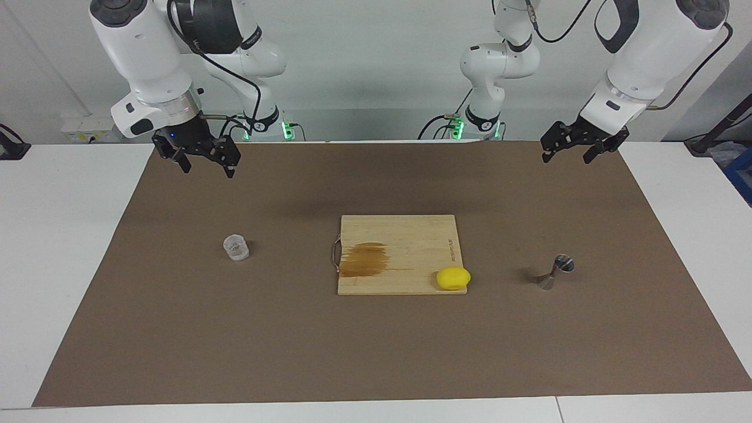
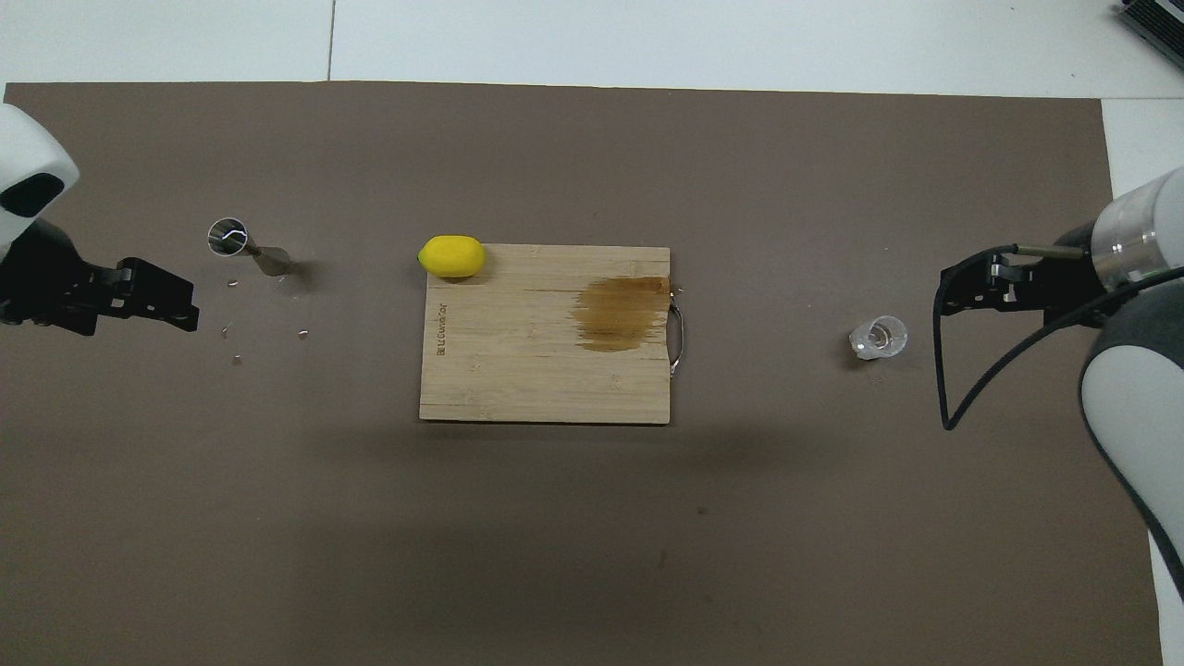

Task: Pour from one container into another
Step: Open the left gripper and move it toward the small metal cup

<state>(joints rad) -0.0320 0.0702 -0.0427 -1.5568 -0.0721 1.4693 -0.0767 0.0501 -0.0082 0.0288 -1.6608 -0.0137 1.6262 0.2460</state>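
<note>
The small clear cup (image 1: 236, 247) (image 2: 879, 337) stands upright on the brown mat toward the right arm's end of the table. The steel hourglass jigger (image 1: 555, 272) (image 2: 242, 246) stands on the mat toward the left arm's end. My right gripper (image 1: 208, 169) (image 2: 953, 287) hangs open and empty in the air, high over the mat at the right arm's end, well apart from the cup. My left gripper (image 1: 567, 158) (image 2: 183, 310) is also open and empty, raised over the mat at its own end, apart from the jigger.
A wooden cutting board (image 1: 405, 235) (image 2: 518, 370) with a brown stain lies mid-table, its metal handle toward the cup. A yellow lemon (image 1: 453, 278) (image 2: 451, 256) sits at the board's corner toward the jigger. Small bits (image 2: 236, 333) lie on the mat (image 1: 376, 352) near the jigger.
</note>
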